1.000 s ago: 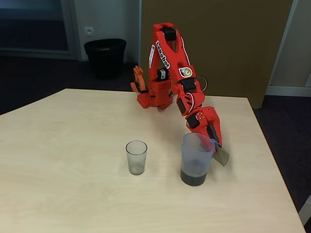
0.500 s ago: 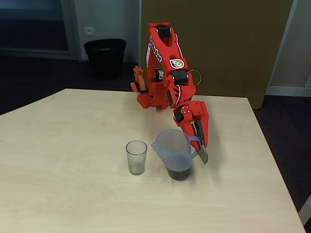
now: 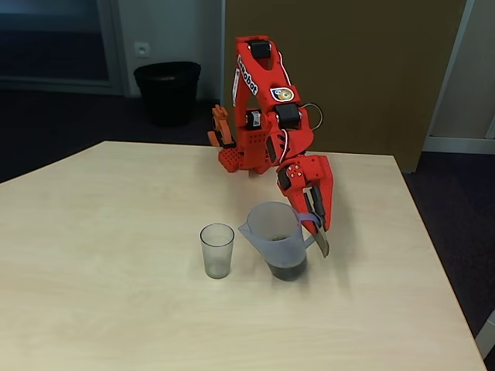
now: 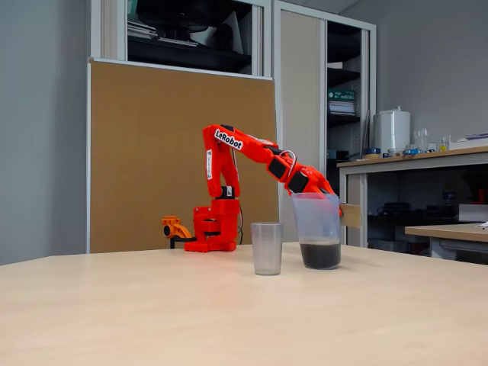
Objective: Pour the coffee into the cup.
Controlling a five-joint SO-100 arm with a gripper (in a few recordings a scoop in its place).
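While the red arm (image 3: 267, 108) reaches down from its base near the far edge of the desk (image 3: 116, 309), its tool (image 3: 317, 224) is clamped on the handle of the translucent jug (image 3: 277, 236), holding it at the handle side that faces the desk's right edge in a fixed view. The jug is tipped a little toward the cup, with its spout turned toward the cup (image 3: 217, 250). Whether its bottom touches the desk or hangs just above it cannot be told. The coffee (image 3: 288, 270) lies as a dark layer in the bottom of the jug, seen also in the lower fixed view (image 4: 320, 254). The cup stands upright near the middle of the desk, just beside the jug and apart from it, on the spout side. In the lower fixed view the cup (image 4: 266, 248) looks clear with no dark liquid in it.
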